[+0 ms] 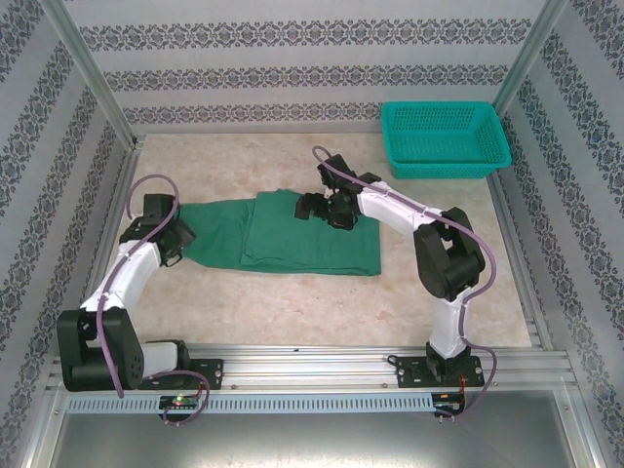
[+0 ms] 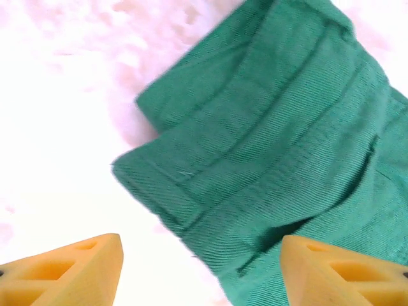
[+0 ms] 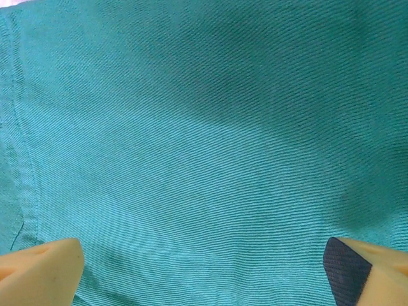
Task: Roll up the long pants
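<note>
The long pants [image 1: 292, 244] lie folded and flat on the table, dark green, stretching from left of centre to the middle. My left gripper [image 1: 177, 244] hovers at their left end. In the left wrist view it [image 2: 201, 274] is open: one yellow fingertip [image 2: 70, 268] is over bare table, the other over the hemmed cloth [image 2: 274, 140], and nothing is pinched. My right gripper [image 1: 322, 210] hangs over the pants' upper right part. The right wrist view has it [image 3: 204, 274] wide open just above smooth green fabric [image 3: 204, 127].
A teal mesh basket [image 1: 444, 138] stands at the back right corner. Patterned walls and metal posts [image 1: 93, 78] close in the table. A metal rail [image 1: 322, 356] carrying both arm bases runs along the near edge.
</note>
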You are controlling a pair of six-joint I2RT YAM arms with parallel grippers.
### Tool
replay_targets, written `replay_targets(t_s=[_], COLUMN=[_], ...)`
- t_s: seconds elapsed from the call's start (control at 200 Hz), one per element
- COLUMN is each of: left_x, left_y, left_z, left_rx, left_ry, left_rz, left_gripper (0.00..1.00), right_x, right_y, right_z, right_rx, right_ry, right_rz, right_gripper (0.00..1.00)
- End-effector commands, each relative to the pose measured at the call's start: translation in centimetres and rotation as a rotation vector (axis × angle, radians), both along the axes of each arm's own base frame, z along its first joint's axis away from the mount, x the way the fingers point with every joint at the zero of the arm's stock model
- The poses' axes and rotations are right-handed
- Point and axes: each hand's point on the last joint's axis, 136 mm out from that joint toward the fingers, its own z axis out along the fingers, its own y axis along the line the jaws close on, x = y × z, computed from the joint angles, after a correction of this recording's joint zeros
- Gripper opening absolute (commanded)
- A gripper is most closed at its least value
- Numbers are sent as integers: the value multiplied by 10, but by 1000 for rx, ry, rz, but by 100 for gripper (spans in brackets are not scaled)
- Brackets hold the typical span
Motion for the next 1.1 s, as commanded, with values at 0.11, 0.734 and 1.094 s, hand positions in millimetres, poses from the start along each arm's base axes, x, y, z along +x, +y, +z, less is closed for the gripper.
replay_targets(t_s=[0.11, 0.734, 1.094], left_x=[-5, 8, 14], left_y=[17, 34, 63], left_z=[-10, -11, 30], left_rx=[-41, -28, 152], left_ry=[23, -8, 9], left_rz=[63, 111, 116], left_gripper=[70, 0, 0], right_x=[8, 10, 13], right_y=[3, -3, -1], right_z=[-3, -18, -41], right_rx=[28, 26, 36], right_ry=[16, 50, 105], right_rz=[-15, -44, -54], right_gripper=[98, 98, 98])
